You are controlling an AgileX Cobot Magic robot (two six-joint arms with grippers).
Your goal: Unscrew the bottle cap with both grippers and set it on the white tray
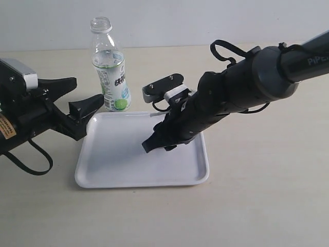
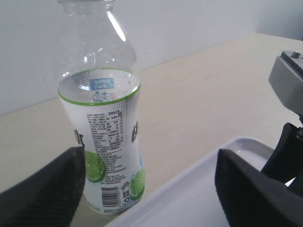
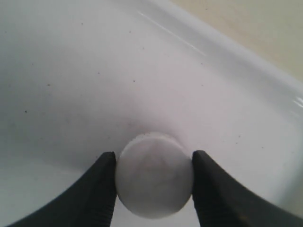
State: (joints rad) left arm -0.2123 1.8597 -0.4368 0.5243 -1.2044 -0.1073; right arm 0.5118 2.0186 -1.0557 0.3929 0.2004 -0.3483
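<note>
The black two-fingered right end effector (image 1: 149,145) reaches down at a slant over the middle of the flat square white plastic tray (image 1: 118,159) with rounded corners and a low rim. In the right wrist view this end effector (image 3: 154,189) is pinching the small round white plastic bottle cap (image 3: 154,182), one finger (image 3: 102,189) pressed against each side. The cap sits low over the tray floor (image 3: 94,71); whether it touches the floor cannot be told. The small clear plastic bottle (image 1: 109,72) with a white-and-green label and a green fruit picture stands upright on the pale wooden counter (image 1: 257,195), just behind the tray's far left corner, its threaded neck open. The black left end effector (image 1: 86,92) hangs by the tray's left edge with its fingers spread wide and nothing between them. In the left wrist view the bottle (image 2: 102,132) stands near one finger (image 2: 42,189), and contact there cannot be judged.
</note>
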